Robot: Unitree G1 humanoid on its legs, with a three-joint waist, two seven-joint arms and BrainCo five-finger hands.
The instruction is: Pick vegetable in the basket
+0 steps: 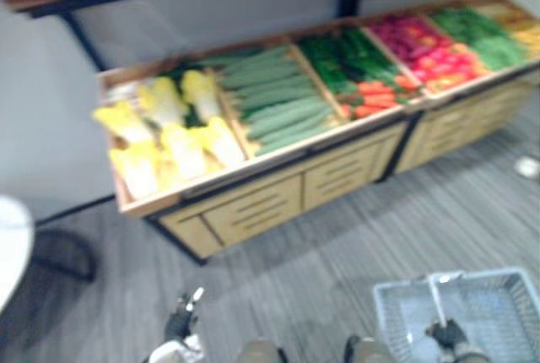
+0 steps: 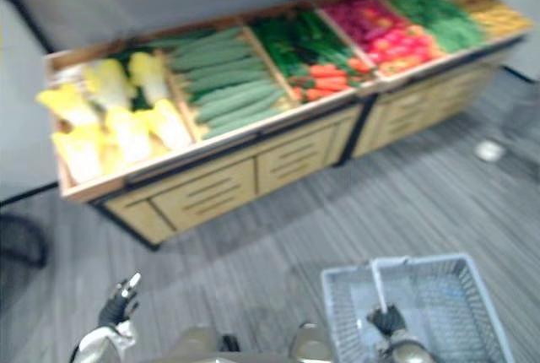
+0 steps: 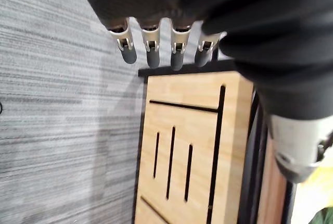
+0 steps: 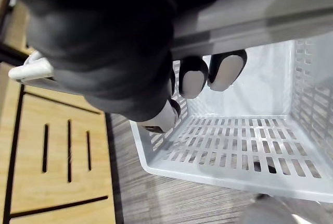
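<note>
Two wooden produce stands [image 1: 278, 190] on grey striped carpet [image 1: 337, 249], left hand [image 2: 118, 304] loose-fingered, right hand [image 1: 445, 333] curled round basket handle [image 4: 250, 15]

Vegetables [image 1: 278, 105] on wooden stand [image 1: 253, 204]

A long stand [image 1: 278, 194] runs across the floor [image 1: 295, 270], backed by a wall [image 1: 51, 127]. On it, cabbages [image 1: 173, 139] lie at the left, cucumbers [image 1: 283, 110] just right of them, carrots [image 1: 375, 93] further right. A basket [image 1: 498, 308] is before the stand, at the near right, well apart from it.
</note>
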